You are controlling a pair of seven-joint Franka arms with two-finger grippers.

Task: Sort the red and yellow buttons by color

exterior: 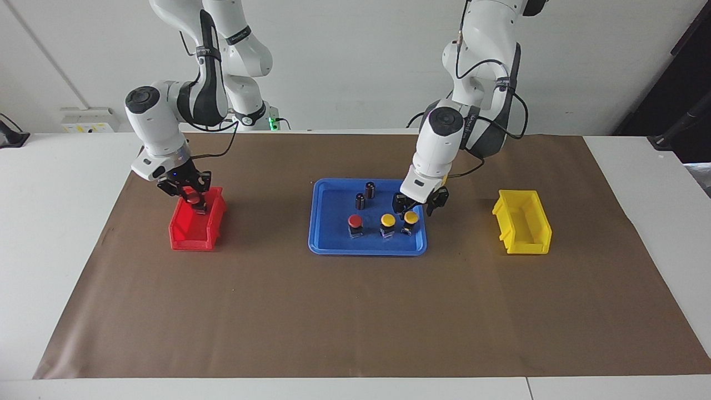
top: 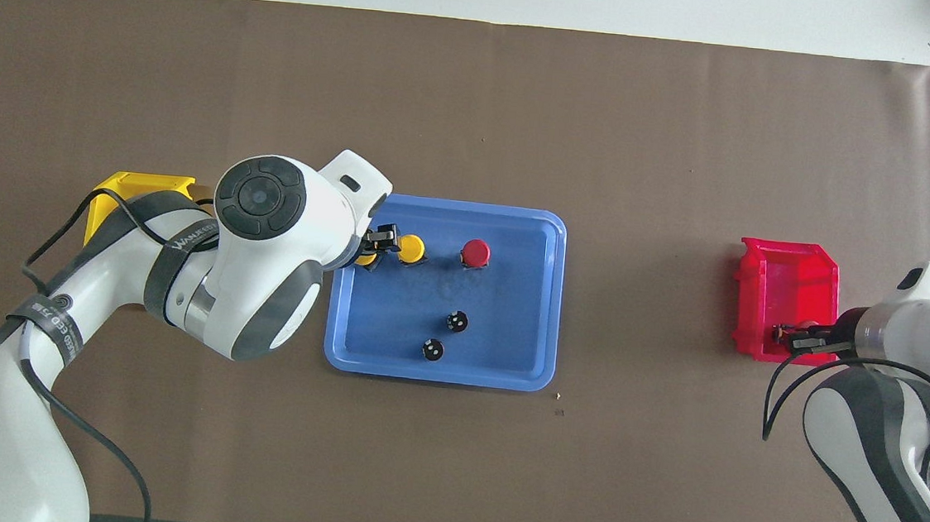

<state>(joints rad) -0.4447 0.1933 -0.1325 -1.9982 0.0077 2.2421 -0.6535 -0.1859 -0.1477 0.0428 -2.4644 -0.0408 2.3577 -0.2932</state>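
A blue tray [exterior: 366, 251] [top: 439, 375] in the middle of the table holds a red button [exterior: 355, 221] [top: 475, 253] and two yellow buttons in a row. My left gripper [exterior: 415, 209] [top: 376, 246] is over the yellow button [exterior: 411, 217] [top: 364, 260] nearest the left arm's end, its fingers still wide open but starting to close; the button still stands in the tray. The other yellow button [exterior: 387, 220] [top: 410, 248] stands free beside it. My right gripper [exterior: 191, 194] [top: 791, 337] is shut on a second red button [exterior: 193, 198], low in the red bin [exterior: 191, 230] [top: 787, 278].
Two dark cylinders [exterior: 370, 189] [top: 456, 322] stand in the tray nearer the robots than the buttons. A yellow bin [exterior: 523, 229] [top: 139, 184] sits toward the left arm's end, partly under the left arm in the overhead view. Brown paper covers the table.
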